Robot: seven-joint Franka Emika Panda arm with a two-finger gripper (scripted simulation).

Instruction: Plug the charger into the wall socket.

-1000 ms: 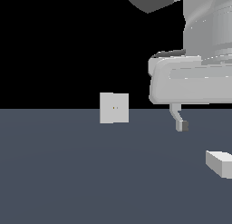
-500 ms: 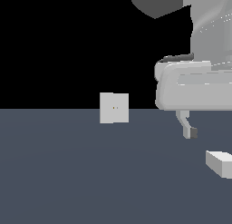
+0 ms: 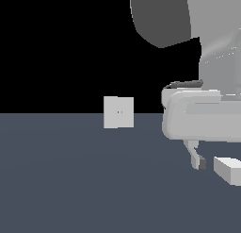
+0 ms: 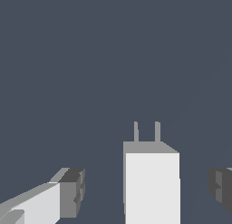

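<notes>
The charger [image 3: 228, 170] is a small off-white block lying on the dark floor at the exterior view's right edge. In the wrist view the charger [image 4: 152, 184] shows two thin prongs pointing away from the camera. My gripper [image 4: 146, 189] is open, with one finger on each side of the charger and clear gaps between them. One dark-tipped finger [image 3: 198, 160] shows in the exterior view, just beside the charger and low over the floor. The wall socket [image 3: 118, 112] is an upright pale square plate with two tiny dots, standing far off toward the exterior view's left.
The dark grey floor [image 3: 94, 180] stretches between the charger and the socket. The arm's large pale body [image 3: 202, 116] fills the exterior view's upper right.
The arm has moved down and toward the exterior view's right. The finger now hangs right beside the charger. The charger and the socket have not moved.
</notes>
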